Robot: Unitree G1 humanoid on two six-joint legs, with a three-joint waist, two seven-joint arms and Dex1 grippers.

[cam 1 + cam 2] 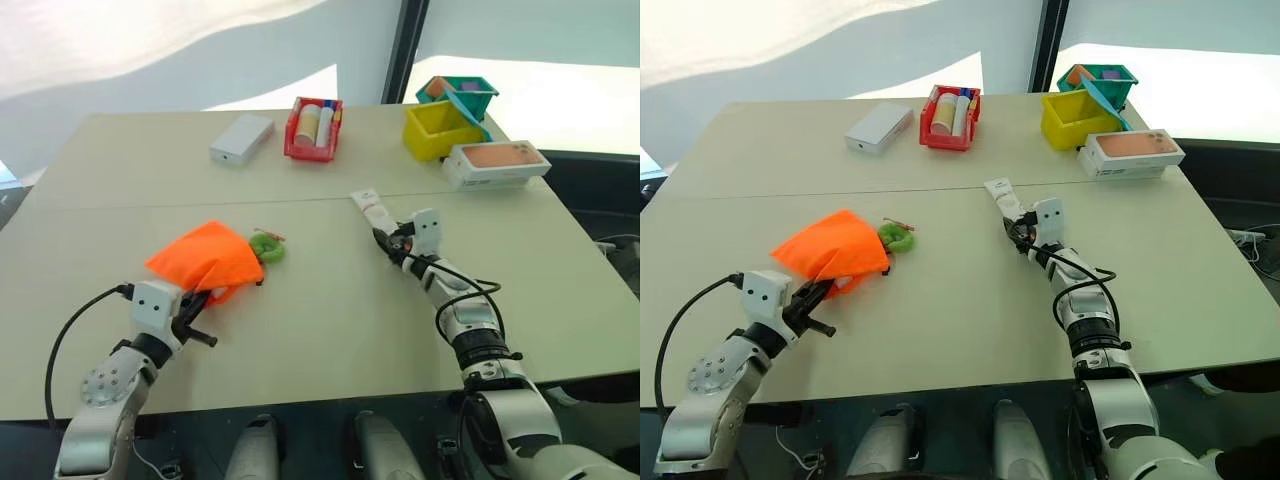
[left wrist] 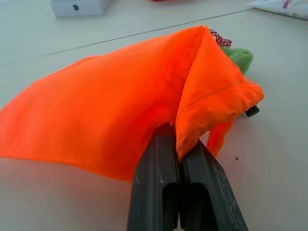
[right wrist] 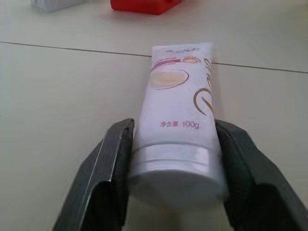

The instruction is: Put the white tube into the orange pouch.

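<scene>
A: Where is the tube [image 3: 178, 130] now?

B: It lies flat on the surface [image 1: 330, 300], a little right of the middle, just in front of the seam line that crosses the top. Its cap end points toward the robot and its flat crimped end points away.

A: And the right end effector [image 3: 173, 178]?

B: It is level with the surface, with one finger on each side of the cap end. In the right wrist view both fingers [image 3: 108, 168] sit against the sides of the tube, so it is grasping the tube, which rests on the surface and is not lifted.

A: What about the pouch [image 1: 205, 258]?

B: It is on the left part of the surface, near the front, well apart from the tube. It is a little raised and folded. The green ring [image 1: 267, 247] lies just beside it on the right, touching its edge.

A: Is the left end effector [image 2: 179, 159] holding it?

B: Yes. Its two fingers are clenched on an edge of the orange fabric; the cloth is pinched between them.

A: Anything else on the surface?

B: At the far side there is a white box [image 1: 242, 138], a red bin [image 1: 313, 130] with bottles, a yellow bin [image 1: 440, 130], a teal bin [image 1: 458, 92], and a flat carton [image 1: 496, 162].
</scene>
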